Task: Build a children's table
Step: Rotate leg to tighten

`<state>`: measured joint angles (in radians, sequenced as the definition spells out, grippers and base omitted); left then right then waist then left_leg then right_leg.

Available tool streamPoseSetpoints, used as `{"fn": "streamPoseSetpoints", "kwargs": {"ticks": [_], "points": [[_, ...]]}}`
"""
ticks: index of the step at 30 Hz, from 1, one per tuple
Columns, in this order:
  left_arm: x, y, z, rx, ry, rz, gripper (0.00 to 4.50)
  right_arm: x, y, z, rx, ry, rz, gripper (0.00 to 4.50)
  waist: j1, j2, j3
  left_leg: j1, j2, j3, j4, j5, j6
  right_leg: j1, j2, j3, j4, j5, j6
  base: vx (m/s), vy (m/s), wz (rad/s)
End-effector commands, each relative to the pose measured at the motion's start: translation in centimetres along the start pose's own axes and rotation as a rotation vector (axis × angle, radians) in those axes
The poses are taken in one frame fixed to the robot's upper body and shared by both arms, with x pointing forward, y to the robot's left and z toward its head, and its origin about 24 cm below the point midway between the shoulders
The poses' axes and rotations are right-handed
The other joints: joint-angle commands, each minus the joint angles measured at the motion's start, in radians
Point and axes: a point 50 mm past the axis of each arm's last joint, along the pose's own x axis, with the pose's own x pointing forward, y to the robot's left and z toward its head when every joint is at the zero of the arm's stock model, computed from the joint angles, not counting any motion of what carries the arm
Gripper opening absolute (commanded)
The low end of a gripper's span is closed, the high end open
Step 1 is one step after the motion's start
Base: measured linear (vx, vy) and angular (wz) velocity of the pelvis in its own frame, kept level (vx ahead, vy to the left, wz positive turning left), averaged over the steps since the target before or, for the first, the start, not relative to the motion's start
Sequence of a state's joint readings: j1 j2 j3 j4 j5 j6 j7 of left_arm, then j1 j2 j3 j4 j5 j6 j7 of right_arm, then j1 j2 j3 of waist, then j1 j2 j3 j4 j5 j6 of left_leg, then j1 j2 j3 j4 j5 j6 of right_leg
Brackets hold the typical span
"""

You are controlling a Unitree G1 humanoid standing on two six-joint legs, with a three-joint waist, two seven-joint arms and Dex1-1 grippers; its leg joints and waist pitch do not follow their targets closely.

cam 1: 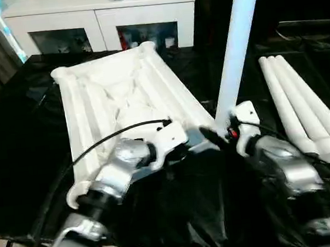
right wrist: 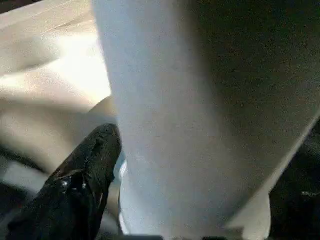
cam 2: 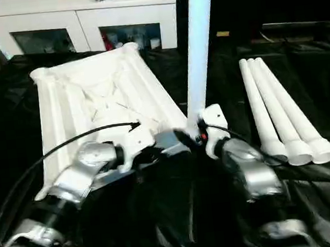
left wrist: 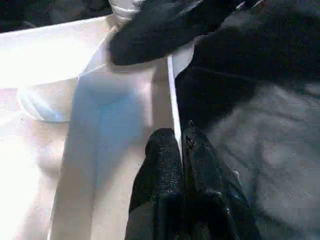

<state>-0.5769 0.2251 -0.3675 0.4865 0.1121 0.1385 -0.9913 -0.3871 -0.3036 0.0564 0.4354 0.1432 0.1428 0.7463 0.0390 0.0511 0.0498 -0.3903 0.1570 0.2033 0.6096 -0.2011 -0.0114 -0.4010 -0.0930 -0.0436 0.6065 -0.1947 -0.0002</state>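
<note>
The big work table (cam 1: 19, 144), draped in a black cover, carries the white plastic tabletop (cam 1: 115, 99), which lies upside down with its ribbed underside facing up and its rounded corner sockets showing at the far corners. Behind the work table stands a white glass-door cabinet (cam 1: 97, 15). One long white tubular leg (cam 1: 236, 45) stands upright at the tabletop's near right corner, its lower end down at the socket there. Three more white legs (cam 1: 302, 106) lie side by side on the black cover, well apart to the right, their wider ends toward the robot. The right gripper (cam 1: 227, 130) sits at the base of the upright leg; its wrist view shows one black finger (right wrist: 87, 172) just beside the tube, but I cannot tell how the jaws stand or whether they hold the leg. The left gripper (left wrist: 181, 150) has its two black fingers pressed together, pinching the thin white edge of the tabletop near that same corner.
</note>
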Motion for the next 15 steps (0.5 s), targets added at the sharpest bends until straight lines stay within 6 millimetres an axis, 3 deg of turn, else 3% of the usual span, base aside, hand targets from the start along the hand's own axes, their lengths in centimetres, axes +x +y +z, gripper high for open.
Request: {"fn": "streamPoseSetpoints", "kwargs": {"ticks": [1, 3, 10, 15], "points": [[1.0, -1.2, 1.6, 0.083, -0.053, -0.118, 0.00, 0.4, 1.1, 0.8, -0.021, -0.029, 0.114, 3.71, -0.001, -0.011, -0.065, 0.022, 0.075, -0.033, -0.074, -0.144, 0.115, 0.047, -0.061, 0.036, -0.063, -0.044, -0.293, 0.000, 0.000, 0.00], [0.4, -0.9, 1.4, 0.087, -0.045, -0.138, 0.00, -0.5, 1.1, 1.0, -0.030, -0.017, 0.212, 3.71, 0.002, -0.012, -0.063, 0.023, 0.076, -0.033, -0.076, -0.170, 0.102, 0.048, -0.061, 0.036, -0.067, -0.093, -0.290, 0.000, 0.000, 0.00], [-1.4, -0.4, 0.5, 0.075, -0.002, -0.285, 0.00, -2.6, 1.4, 0.8, -0.044, 0.085, 0.463, 3.71, 0.017, -0.015, -0.064, 0.022, 0.078, -0.031, -0.072, -0.145, 0.111, 0.046, -0.064, 0.036, -0.060, -0.083, -0.298, 0.000, 0.000, 0.00], [-1.8, 0.1, 0.4, 0.096, 0.018, -0.305, 0.00, -2.8, 2.0, 0.6, -0.047, 0.120, 0.535, 3.29, 0.023, -0.015, -0.065, 0.025, 0.079, -0.031, -0.073, -0.144, 0.097, 0.044, -0.063, 0.037, -0.061, -0.096, -0.296, 0.000, 0.000, 0.00]]}}
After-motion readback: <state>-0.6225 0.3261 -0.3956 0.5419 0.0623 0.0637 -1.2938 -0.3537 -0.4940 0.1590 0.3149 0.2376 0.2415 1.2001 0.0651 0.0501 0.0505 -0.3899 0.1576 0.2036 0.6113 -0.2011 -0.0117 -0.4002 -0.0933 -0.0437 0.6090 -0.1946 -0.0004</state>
